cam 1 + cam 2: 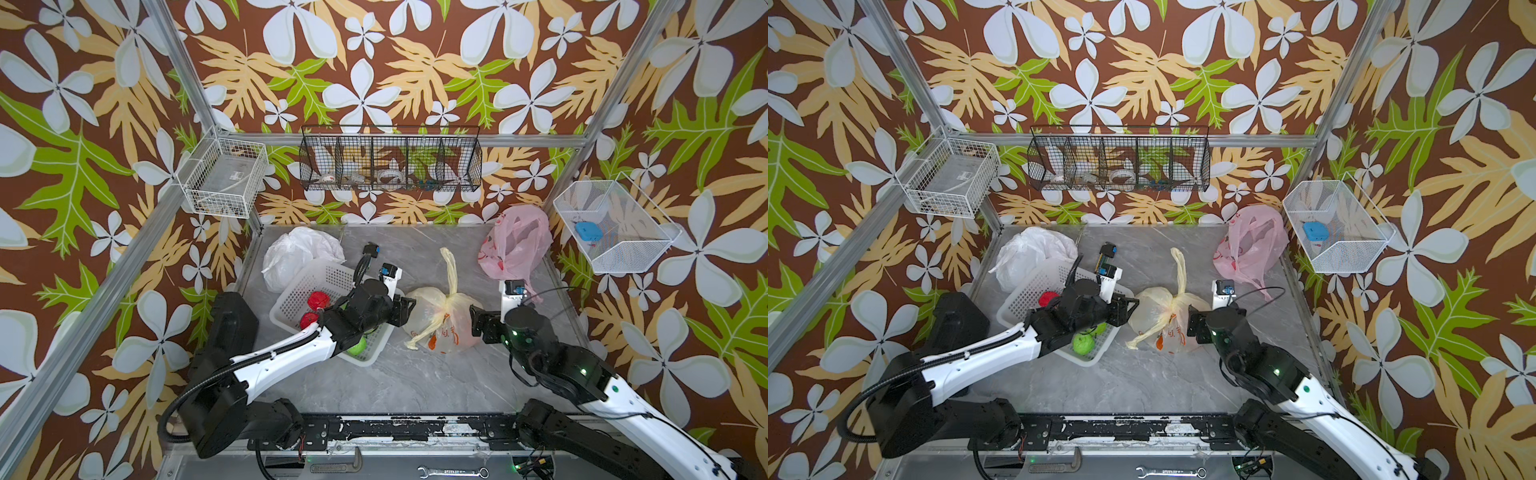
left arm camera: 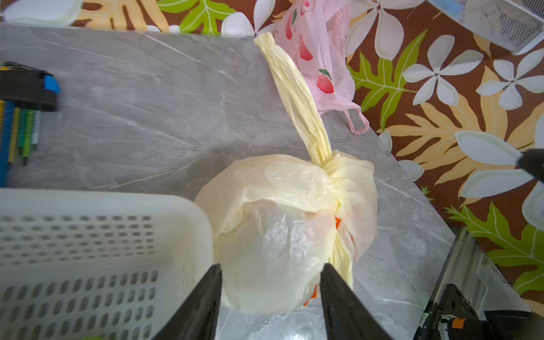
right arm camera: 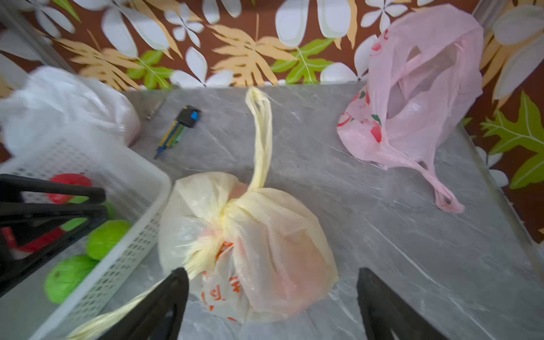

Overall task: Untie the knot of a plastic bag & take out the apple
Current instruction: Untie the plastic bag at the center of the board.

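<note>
The white basket [image 1: 291,299] sits at 9 o'clock of the yellow bag [image 1: 446,322], which is mid-tabletop with its knot [image 3: 226,209] tied. My left end effector [image 2: 270,273] hangs over the basket's rim, jaws about half open above and short of the bag's bulge, clamping nothing that I can see. If I close there I could pinch film alone and tear it, or catch the rim. One handle [image 1: 451,270] runs to 12 o'clock and a loose tail [image 1: 419,338] to 7 o'clock; pulling the wrong one would, I judge, tighten the knot or just drag the light bag. A reddish shape [image 3: 294,259] inside is probably the apple. My right end effector [image 3: 271,272], at 3 o'clock, stands wide open and empty, the tail beside one finger, so it may snag. The orange print [image 3: 226,291] is unreadable to me; the pink bag [image 1: 515,245] shows fruit pictures, no words
</note>
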`<action>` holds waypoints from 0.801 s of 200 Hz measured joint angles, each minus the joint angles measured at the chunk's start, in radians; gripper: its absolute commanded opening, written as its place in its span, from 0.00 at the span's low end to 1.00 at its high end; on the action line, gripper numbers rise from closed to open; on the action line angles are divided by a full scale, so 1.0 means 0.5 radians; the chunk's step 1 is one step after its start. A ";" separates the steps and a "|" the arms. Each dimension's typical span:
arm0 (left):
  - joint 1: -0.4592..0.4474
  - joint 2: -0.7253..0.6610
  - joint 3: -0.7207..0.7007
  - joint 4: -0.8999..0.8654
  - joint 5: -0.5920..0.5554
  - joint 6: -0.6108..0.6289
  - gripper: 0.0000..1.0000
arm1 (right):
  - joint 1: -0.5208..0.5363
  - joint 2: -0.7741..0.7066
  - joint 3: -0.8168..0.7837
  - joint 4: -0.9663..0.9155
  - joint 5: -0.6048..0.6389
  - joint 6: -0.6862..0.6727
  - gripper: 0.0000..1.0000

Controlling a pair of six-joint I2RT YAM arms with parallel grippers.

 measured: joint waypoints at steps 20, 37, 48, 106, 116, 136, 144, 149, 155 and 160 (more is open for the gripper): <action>-0.053 0.240 0.203 -0.031 0.047 0.035 0.58 | -0.250 0.291 -0.005 0.076 -0.296 -0.115 0.98; -0.075 0.454 0.361 -0.056 0.101 0.064 0.59 | -0.305 0.492 -0.002 0.138 -0.437 -0.215 0.98; -0.074 0.594 0.455 -0.098 0.127 0.088 0.59 | -0.316 0.609 -0.001 0.204 -0.479 -0.279 0.98; -0.075 0.835 0.562 -0.225 0.293 0.159 0.13 | -0.324 1.075 -0.005 0.445 -0.531 -0.434 0.12; -0.075 0.804 0.531 -0.224 0.335 0.179 0.05 | -0.323 1.012 -0.047 0.457 -0.503 -0.424 0.03; -0.075 0.633 0.426 -0.179 0.420 0.188 0.00 | -0.325 0.757 -0.138 0.458 -0.411 -0.353 0.00; -0.075 0.533 0.363 -0.141 0.453 0.188 0.00 | -0.326 0.637 -0.174 0.457 -0.360 -0.322 0.00; -0.075 0.453 0.310 -0.108 0.470 0.186 0.00 | -0.327 0.552 -0.200 0.462 -0.326 -0.306 0.00; -0.076 0.368 0.247 -0.060 0.490 0.185 0.00 | -0.329 0.444 -0.240 0.478 -0.290 -0.275 0.00; -0.076 0.294 0.190 -0.021 0.500 0.184 0.00 | -0.333 0.346 -0.277 0.485 -0.258 -0.263 0.00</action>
